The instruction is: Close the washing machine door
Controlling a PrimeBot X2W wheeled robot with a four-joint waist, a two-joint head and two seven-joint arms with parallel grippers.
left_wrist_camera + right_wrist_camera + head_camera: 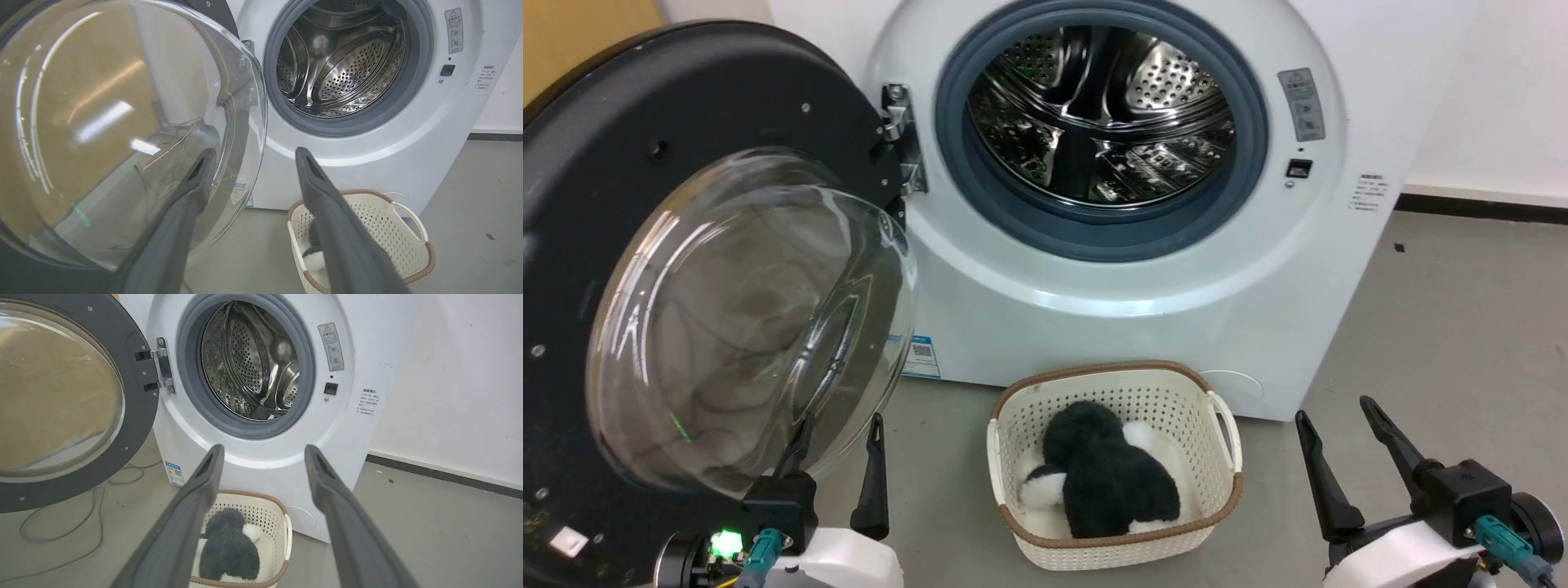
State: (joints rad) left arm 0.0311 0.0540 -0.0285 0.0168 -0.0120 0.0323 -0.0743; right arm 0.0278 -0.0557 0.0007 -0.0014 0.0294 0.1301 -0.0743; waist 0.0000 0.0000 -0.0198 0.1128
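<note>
Grey floor (1462, 343) is occupied by one washing machine (1143, 286), its single door (605, 122) swung leftward, glass outward. Left hand (841, 426) and right hand (1331, 408) are spread.

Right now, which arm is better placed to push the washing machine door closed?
Left. The left gripper sits open right at the washing machine door; the right gripper is beyond the laundry basket.

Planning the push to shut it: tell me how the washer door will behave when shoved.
The door looks rigid and should swing whole on its metal hinge, not flex. Its bulging glass is probably slick and breakable; the black rim seems safer to push.
</note>
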